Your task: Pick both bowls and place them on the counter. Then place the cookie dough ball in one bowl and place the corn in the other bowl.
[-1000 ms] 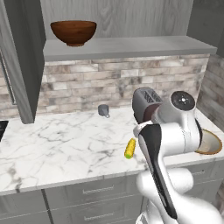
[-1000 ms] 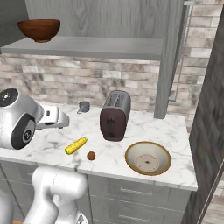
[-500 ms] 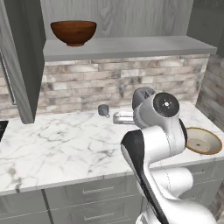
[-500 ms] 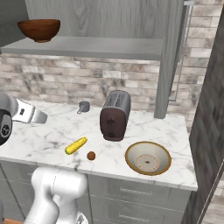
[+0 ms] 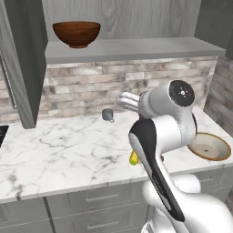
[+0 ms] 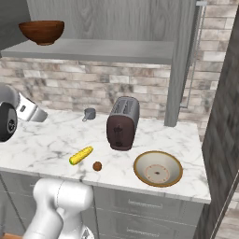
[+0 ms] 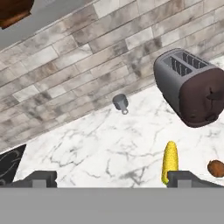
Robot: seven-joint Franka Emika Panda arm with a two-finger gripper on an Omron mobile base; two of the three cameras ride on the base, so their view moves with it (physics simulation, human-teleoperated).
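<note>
The deep, glossy reddish-brown wooden bowl [image 5: 76, 33] is up on the plain grey shelf [image 5: 136, 48], near its left end. The shallow tan bowl with the cream inside [image 6: 158, 168] sits on the white marble counter with grey veins [image 5: 59, 145], over toward the right end and near the front edge. So one bowl is on the counter and the other isn't.

The small yellow corn cob [image 6: 81, 155] is lying on the marble in front of the dark brown toaster [image 6: 122, 123], and the tiny brown cookie dough ball [image 6: 97, 165] is just beside it on the right, closer to the tan bowl. Neither one is in a bowl. A small grey mug [image 6: 89, 113] stands back by the brick wall, left of the toaster.

The robot's two-finger gripper [image 7: 112, 178] hangs above the counter with its jaws spread wide and nothing between them. In the hand view the corn sits just beside one fingertip [image 7: 183, 178], not touching it as far as can be told.
</note>
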